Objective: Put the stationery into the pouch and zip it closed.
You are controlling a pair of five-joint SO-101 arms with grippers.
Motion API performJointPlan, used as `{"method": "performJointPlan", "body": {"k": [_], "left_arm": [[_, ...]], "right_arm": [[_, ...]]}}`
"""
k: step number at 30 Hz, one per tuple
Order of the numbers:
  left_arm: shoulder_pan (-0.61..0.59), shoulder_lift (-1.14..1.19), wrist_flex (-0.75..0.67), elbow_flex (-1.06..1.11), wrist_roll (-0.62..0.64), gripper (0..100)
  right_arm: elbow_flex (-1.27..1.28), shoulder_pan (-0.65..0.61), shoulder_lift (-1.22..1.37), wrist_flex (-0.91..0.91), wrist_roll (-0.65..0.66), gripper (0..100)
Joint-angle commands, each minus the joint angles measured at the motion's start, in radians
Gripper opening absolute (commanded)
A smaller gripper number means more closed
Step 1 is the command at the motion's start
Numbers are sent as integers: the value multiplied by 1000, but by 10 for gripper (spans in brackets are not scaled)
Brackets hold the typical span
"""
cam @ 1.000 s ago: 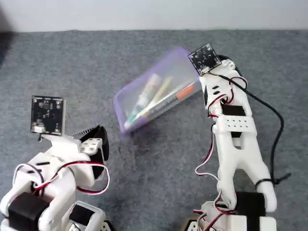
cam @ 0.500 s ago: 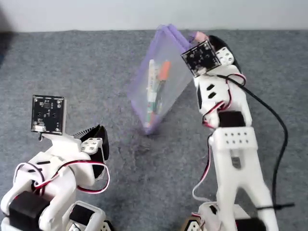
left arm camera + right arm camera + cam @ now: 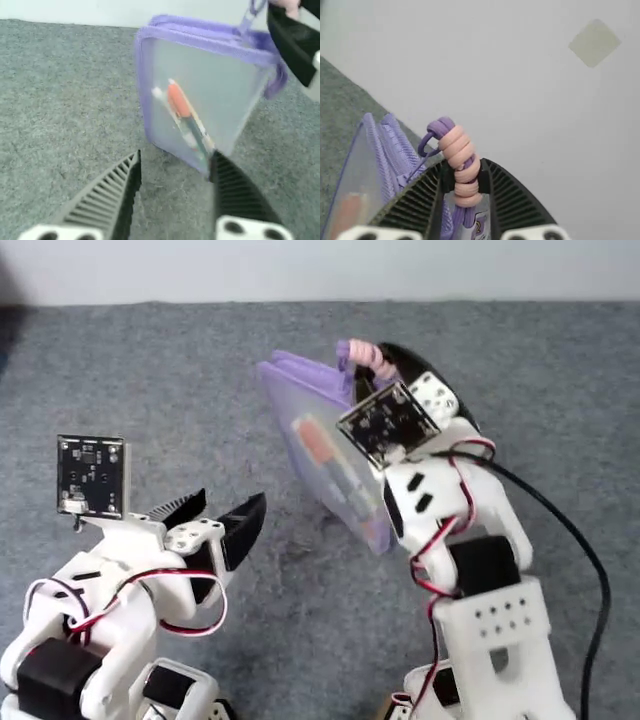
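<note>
Above the grey carpet (image 3: 150, 370) the pouch (image 3: 300, 405) hangs in the air, its pink coiled pull (image 3: 460, 160) clamped in the right gripper (image 3: 462, 182). Likely light and floppy; the wide-open, empty left gripper (image 3: 175, 159) should pinch its lower corner.

The pouch (image 3: 305, 410) is a flat, clear plastic case edged in purple fabric with a purple zip along its top. It hangs tilted above the grey surface (image 3: 150, 370), its lower end clear of the carpet-like cover and its zip edge raised. Inside lie a few pens; the clearest is an orange-capped marker (image 3: 179, 102) slanting down the clear wall, with a white-tipped one beside it. At the raised corner a purple strap wound with a pink coiled loop (image 3: 460, 160) sticks up, pinched between the jaws of the right gripper (image 3: 464, 167). The zip looks mostly open, though its far end is hidden.
</note>
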Motion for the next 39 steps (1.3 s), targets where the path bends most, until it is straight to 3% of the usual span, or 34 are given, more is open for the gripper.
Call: {"method": "performJointPlan", "body": {"k": [1,18,23,33,39], "left_arm": [[-28,6,-25,-5,-5,276],[-21,6,-37,67,-163,276],[-21,6,-86,96,-241,276],[-21,-2,-117,189,-371,276],[28,-2,-110,183,-408,275]], "right_arm": [[-51,-1,-88,96,-8,7],[-49,-7,-430,697,-6,7],[-48,-64,-503,846,23,7],[101,-13,-734,961,175,7],[215,12,-885,946,196,7]]}}
